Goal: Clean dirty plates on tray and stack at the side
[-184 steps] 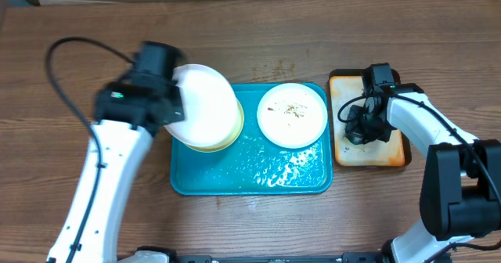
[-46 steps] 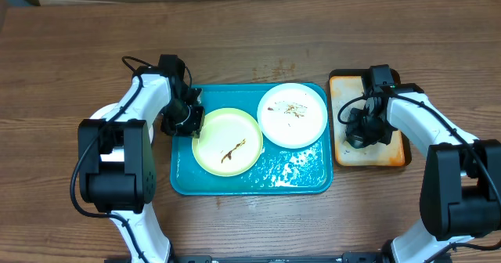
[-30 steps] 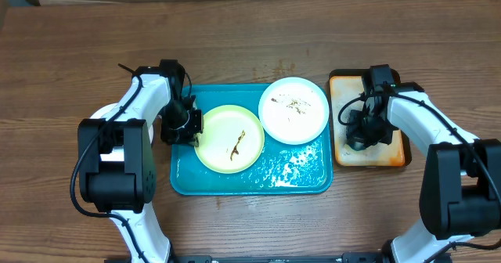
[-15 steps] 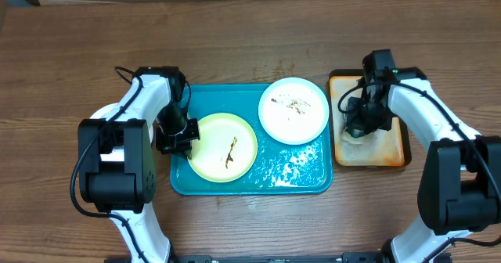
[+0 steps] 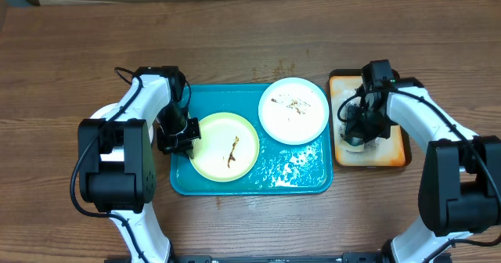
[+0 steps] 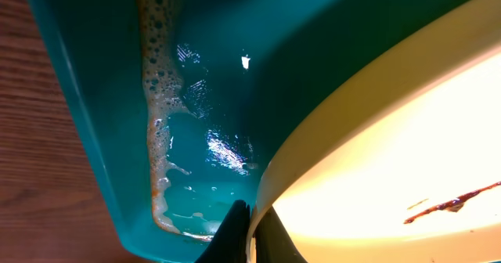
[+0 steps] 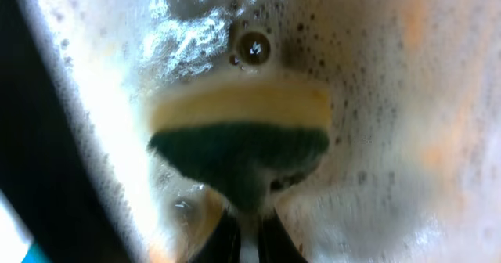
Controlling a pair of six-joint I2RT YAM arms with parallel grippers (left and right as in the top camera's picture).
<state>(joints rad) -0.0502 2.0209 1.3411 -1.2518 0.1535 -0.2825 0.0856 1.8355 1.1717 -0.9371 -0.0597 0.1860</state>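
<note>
The teal tray (image 5: 297, 177) lies mid-table with soapy water in it. On its left half a pale yellow-green plate (image 5: 235, 157) carries a brown smear. My left gripper (image 5: 185, 136) is shut on that plate's left rim; in the left wrist view the rim (image 6: 313, 145) runs between the dark fingertips (image 6: 233, 230). A white plate (image 5: 293, 116) with brown crumbs rests on the tray's back right corner, overhanging the rim. My right gripper (image 5: 358, 132) is over the orange tray, shut on a yellow-and-green sponge (image 7: 239, 130) pressed into foam.
The small orange, black-rimmed tray (image 5: 393, 149) stands right of the teal tray, covered in suds. A line of foam (image 6: 156, 138) runs along the teal tray's left wall (image 6: 86, 114). Bare wooden table surrounds both trays.
The left gripper has dragged the yellow-green plate a little toward the tray's front left. The right gripper has shifted the sponge slightly on the orange tray. The white plate has not moved.
</note>
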